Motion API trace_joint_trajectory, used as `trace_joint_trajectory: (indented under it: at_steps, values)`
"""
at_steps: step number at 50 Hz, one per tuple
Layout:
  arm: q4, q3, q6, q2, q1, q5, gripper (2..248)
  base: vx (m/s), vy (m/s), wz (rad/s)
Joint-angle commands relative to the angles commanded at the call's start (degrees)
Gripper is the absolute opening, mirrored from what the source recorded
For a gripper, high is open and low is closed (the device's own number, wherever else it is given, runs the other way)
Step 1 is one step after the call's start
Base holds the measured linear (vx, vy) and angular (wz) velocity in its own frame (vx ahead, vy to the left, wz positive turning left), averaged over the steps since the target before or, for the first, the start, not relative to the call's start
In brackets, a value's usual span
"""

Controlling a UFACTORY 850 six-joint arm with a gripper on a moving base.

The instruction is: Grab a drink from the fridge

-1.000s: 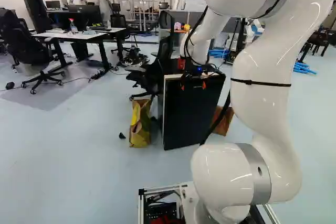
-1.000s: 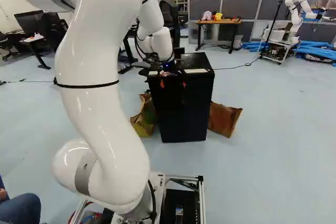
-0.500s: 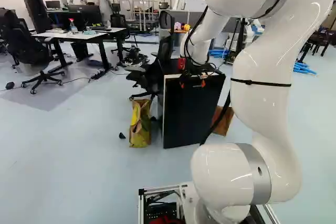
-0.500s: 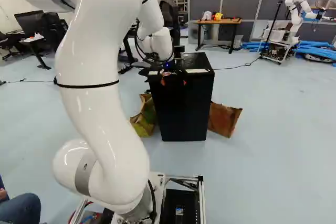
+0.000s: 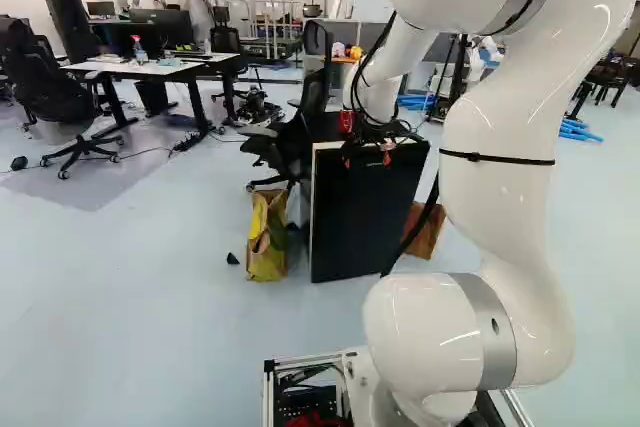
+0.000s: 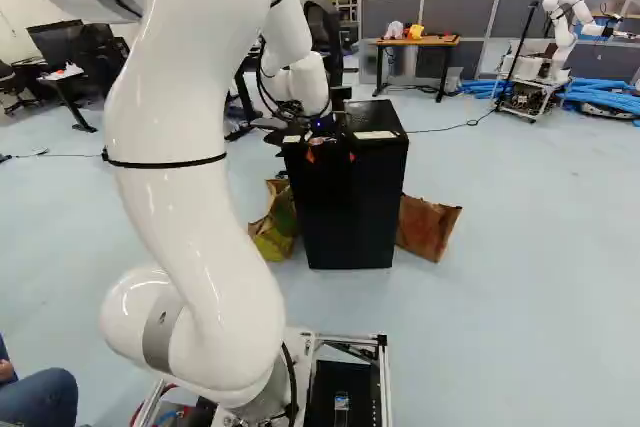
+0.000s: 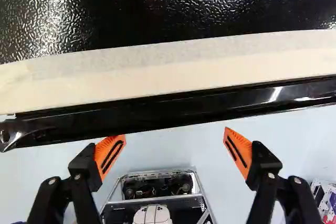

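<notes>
My gripper (image 5: 367, 158) points down at the top front edge of the black fridge (image 5: 365, 212); in the right base view the fridge (image 6: 350, 207) stands with its front closed. Seen from the wrist, the gripper (image 7: 174, 153) is open, its orange pads wide apart with nothing between them. Just ahead of the fingertips runs the glossy black door edge (image 7: 210, 106), and beyond it a beige strip (image 7: 173, 67) on the fridge's textured top. A red object (image 5: 346, 121) rests on top; the wrist view catches only part of it. The fridge's inside is hidden.
Paper bags stand beside the fridge, one yellow-brown (image 5: 267, 237), one brown (image 6: 427, 227). A black office chair (image 5: 290, 137) is close behind its left side. Desks (image 5: 140, 69) lie farther left. Another robot (image 6: 560, 32) stands at the far right. A person's leg shows beside the base.
My gripper has shifted slightly forward, away from the base. The fridge's lower front edge also appears a touch farther back against the bags. The base has stayed put, and the fingers remain open.
</notes>
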Motion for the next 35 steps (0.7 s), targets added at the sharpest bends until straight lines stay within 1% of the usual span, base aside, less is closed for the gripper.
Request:
trace_joint_trajectory:
  at_steps: [17, 35]
  values:
    - [0.0, 4.5, 0.0, 3.5, -0.3, 0.5, 247, 0.0, 0.0, 0.0]
    - [0.0, 9.8, 0.0, 7.8, -0.6, 5.6, 247, 0.0, 0.0, 0.0]
